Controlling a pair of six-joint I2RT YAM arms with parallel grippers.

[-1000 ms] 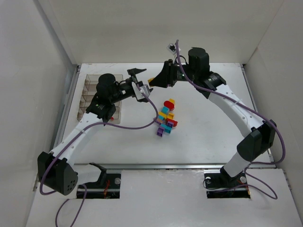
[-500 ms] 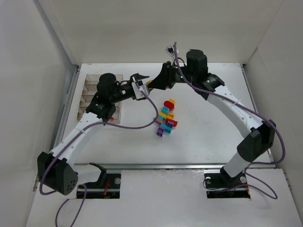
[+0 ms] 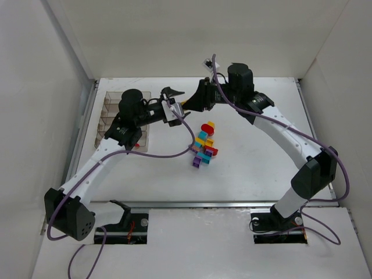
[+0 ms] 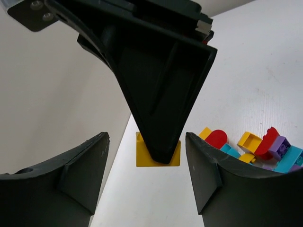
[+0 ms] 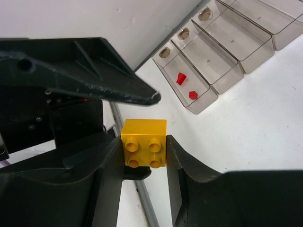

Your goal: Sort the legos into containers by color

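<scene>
- The right gripper (image 3: 190,104) is clamping a yellow brick (image 5: 144,149) between its two fingers, studs facing its wrist camera, and is holding it up off the table (image 3: 250,157).
- The left gripper (image 3: 176,102) is meeting it head-on near the far middle of the table. Its jaws are standing apart, one finger (image 4: 71,175) on either side of the brick.
- From the left wrist camera I am seeing a gap between each of those fingers and the brick, so they are bracketing it and not gripping it.
- The remaining loose legos (image 3: 204,142) are sitting in a tight cluster near the middle of the table, just nearer the arm bases than the two grippers: red, yellow, teal and purple pieces touching one another.
- The smoke-tinted organizer (image 5: 246,45) is lying at the far left of the table, partly under the left arm, well apart from the cluster.
- Two small red pieces (image 5: 181,78) are lying in one of its end compartments. The other compartments in the right wrist view are showing no bricks.
</scene>
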